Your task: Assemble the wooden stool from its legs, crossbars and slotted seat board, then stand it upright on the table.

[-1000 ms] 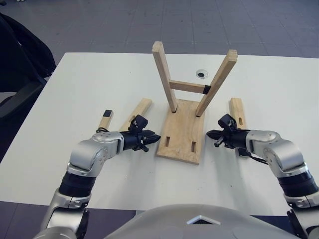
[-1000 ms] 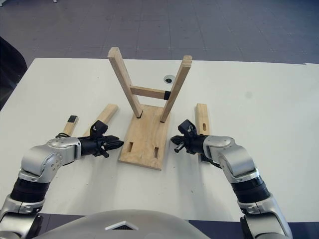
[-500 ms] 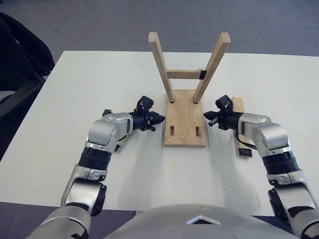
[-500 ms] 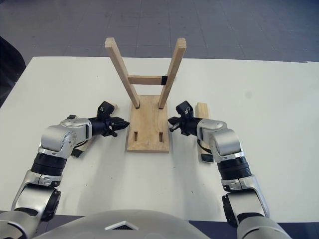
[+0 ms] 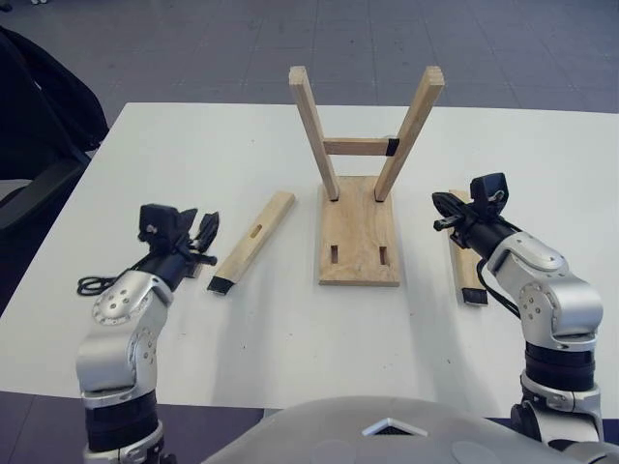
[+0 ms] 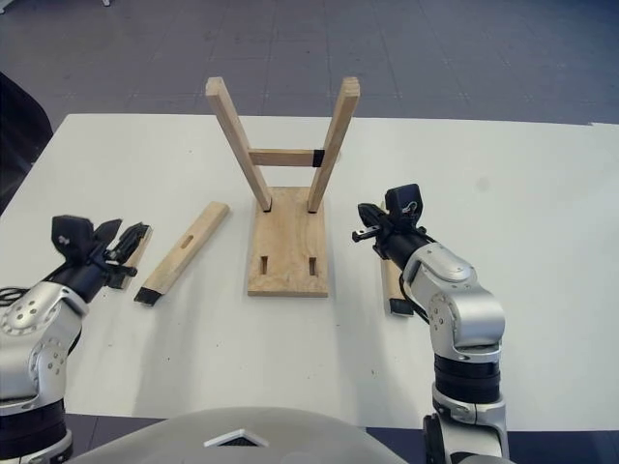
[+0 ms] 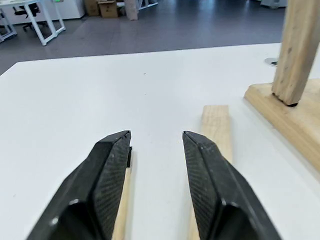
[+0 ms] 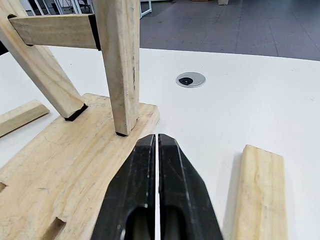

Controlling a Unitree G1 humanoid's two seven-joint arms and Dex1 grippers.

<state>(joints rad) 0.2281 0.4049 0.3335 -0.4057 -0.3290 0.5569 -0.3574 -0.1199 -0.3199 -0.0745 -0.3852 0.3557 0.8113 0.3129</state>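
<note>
The seat board (image 5: pixel 359 242) lies flat on the worktop (image 5: pixel 290 329) between both tools, with two legs (image 5: pixel 314 130) and a crossbar (image 5: pixel 358 146) standing at its far end. One loose leg (image 5: pixel 252 240) lies just inboard of the left tool (image 7: pixel 156 140), which is released and empty. Another loose leg (image 8: pixel 259 192) lies just outboard of the right tool (image 8: pixel 157 139), which is clenched on nothing.

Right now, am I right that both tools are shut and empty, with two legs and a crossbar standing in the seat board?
The left tool is open, as the left wrist view shows; the right tool is shut. Both are empty, and the legs and crossbar stand in the seat board.
</note>
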